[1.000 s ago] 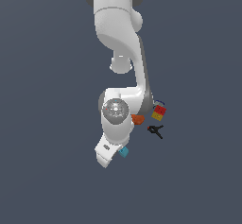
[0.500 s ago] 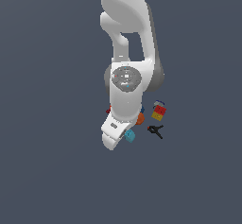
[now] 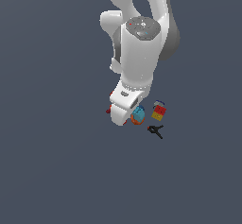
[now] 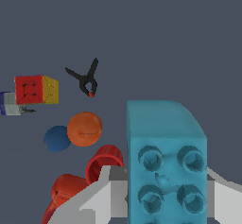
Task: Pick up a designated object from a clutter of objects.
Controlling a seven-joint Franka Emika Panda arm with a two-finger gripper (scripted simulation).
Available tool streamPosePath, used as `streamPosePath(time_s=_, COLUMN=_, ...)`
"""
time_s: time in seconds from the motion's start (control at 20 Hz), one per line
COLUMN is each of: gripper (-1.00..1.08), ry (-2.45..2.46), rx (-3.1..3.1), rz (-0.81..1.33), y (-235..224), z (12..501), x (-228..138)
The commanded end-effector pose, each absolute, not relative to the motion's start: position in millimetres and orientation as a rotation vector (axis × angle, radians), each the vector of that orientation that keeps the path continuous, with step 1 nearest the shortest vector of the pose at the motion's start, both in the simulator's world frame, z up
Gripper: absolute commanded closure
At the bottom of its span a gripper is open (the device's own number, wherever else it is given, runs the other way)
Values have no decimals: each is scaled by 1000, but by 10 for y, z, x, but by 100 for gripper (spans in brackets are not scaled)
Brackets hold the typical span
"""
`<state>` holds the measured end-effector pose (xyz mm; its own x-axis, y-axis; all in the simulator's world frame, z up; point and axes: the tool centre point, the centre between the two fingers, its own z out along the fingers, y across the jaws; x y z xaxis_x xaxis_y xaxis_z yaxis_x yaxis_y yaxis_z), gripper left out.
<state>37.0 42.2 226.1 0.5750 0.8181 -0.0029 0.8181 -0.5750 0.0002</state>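
Observation:
The cyan studded block (image 4: 165,157) fills much of the wrist view, held between my two grey fingers (image 4: 101,192). My gripper (image 4: 165,194) is shut on it, well above the clutter. In the exterior view the block (image 3: 138,111) shows as a small cyan patch beside the white hand, and the gripper (image 3: 131,113) is mostly hidden by the arm. Below lie an orange ball (image 4: 84,129), a blue ball (image 4: 56,139), a red ribbed cup (image 4: 105,164) and a red tool (image 4: 66,190).
A red-and-yellow block (image 4: 36,89) (image 3: 159,111) with a blue loop and a black clamp (image 4: 86,81) (image 3: 156,131) lie apart from the balls. The orange ball (image 3: 136,120) shows under the hand. The white arm (image 3: 139,48) hides part of the clutter.
The hand has risen toward the exterior camera and shifted up the picture with the cyan block in it. The clutter has stayed where it was.

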Motion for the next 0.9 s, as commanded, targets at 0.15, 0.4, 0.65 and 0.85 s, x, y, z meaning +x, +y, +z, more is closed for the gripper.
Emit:
streamPosePath(time_s=0.15, gripper=108, ry=1447, rx=2786, rz=-2, y=603, z=2797, x=115)
streamPosePath(time_s=0.4, gripper=108, ry=1448, rx=2786, rz=-2, y=747, z=3213, x=-74)
streamPosePath(time_s=0.65, gripper=108, ry=1448, rx=2787, rz=-1, y=852, z=3527, x=-208)
streamPosePath(time_s=0.85, gripper=108, ry=1449, rx=2787, rz=-1, y=903, z=3683, x=-270)
